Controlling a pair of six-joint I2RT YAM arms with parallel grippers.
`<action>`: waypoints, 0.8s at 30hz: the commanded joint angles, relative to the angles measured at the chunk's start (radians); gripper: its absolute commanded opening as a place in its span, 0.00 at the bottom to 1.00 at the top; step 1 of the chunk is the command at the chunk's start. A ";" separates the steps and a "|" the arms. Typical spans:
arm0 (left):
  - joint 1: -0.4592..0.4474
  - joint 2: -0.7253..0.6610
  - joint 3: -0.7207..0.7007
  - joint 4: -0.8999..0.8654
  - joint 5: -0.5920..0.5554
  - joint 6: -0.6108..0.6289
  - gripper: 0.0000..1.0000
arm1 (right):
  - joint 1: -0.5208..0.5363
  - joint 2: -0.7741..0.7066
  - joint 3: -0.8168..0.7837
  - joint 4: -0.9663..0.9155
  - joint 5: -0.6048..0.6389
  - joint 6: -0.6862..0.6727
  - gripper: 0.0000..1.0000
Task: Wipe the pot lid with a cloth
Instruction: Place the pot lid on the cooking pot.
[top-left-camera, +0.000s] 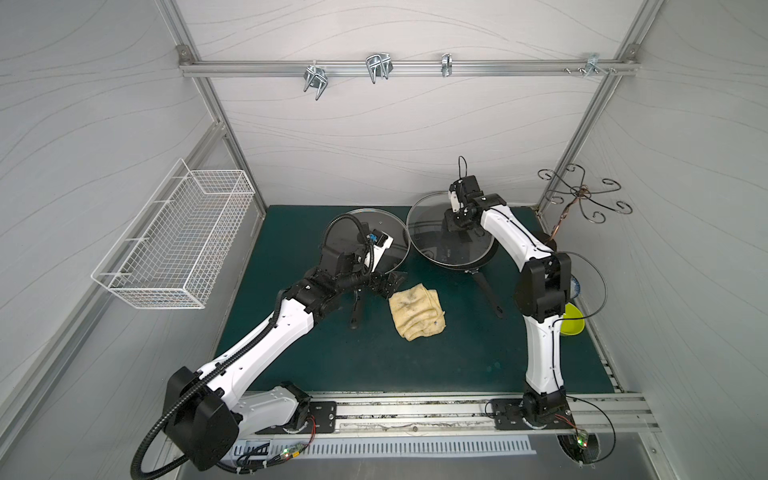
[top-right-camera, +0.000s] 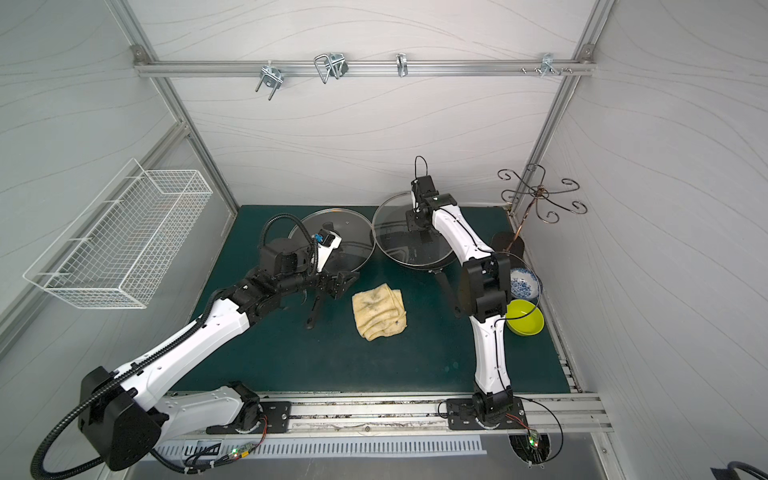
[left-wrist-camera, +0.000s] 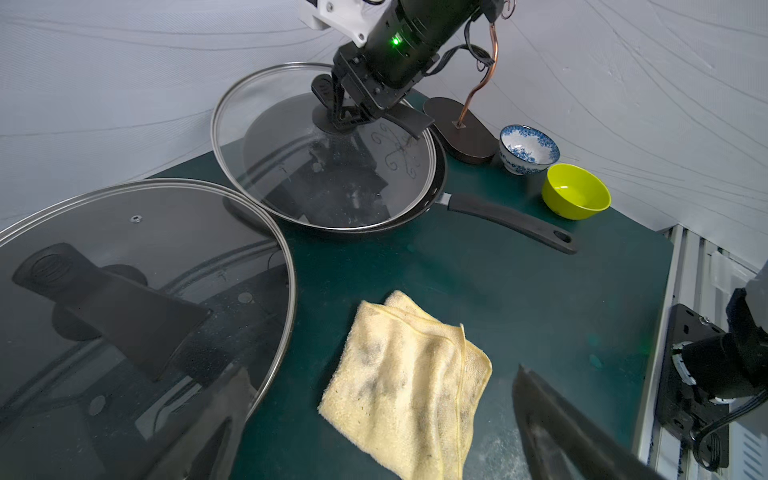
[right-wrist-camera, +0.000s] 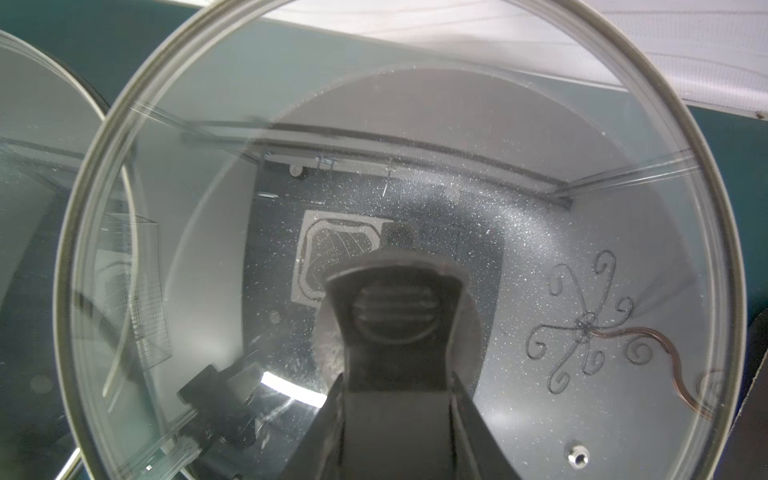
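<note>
**Status.** The right hand (left-wrist-camera: 347, 114) is clenched on the black handle of the pot lid (top-left-camera: 428, 237). The lid is tilted: its near edge sits at the rim of its pan (left-wrist-camera: 374, 224) and its far edge is raised. The cloth (top-left-camera: 417, 311) lies folded on the bench (top-left-camera: 374, 365), between the handles of the two pans. Its upper face carries grey stains. The left hand (top-left-camera: 392, 284) is released, jaws fully spread, held well above the bench. It does not touch the fabric.

**Progress.** Judged early:
- Done – the lid is gripped and presented.
- Pending – cloth pickup, every wiping stroke, and set-down of lid and cloth.

The right wrist view shows fine specks across the glass, so no part of it looks cleaned.

**Inventory.**
- Glass lids: two – the held one and a second lid (left-wrist-camera: 199, 249), which rests flat on a second pan (top-left-camera: 354, 313).
- Pans: two.
- Cloths: one.
- Bowls: two, a blue-and-white bowl (left-wrist-camera: 528, 147) and a green bowl (left-wrist-camera: 575, 191).
- Wire basket (top-left-camera: 174, 245): one, on the side wall.
- Scroll-armed stand (top-left-camera: 582, 195): one.
- Hook fittings (top-left-camera: 378, 66) on the rear rail: four
</note>
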 joint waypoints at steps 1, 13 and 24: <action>0.047 -0.033 -0.027 0.043 0.019 -0.043 1.00 | -0.012 -0.006 0.058 0.030 -0.003 -0.010 0.00; 0.129 -0.035 -0.028 0.079 0.081 -0.072 1.00 | -0.039 0.026 0.085 -0.025 0.012 -0.025 0.00; 0.137 -0.023 -0.034 0.091 0.077 -0.066 1.00 | -0.034 0.032 0.083 -0.130 -0.070 -0.035 0.00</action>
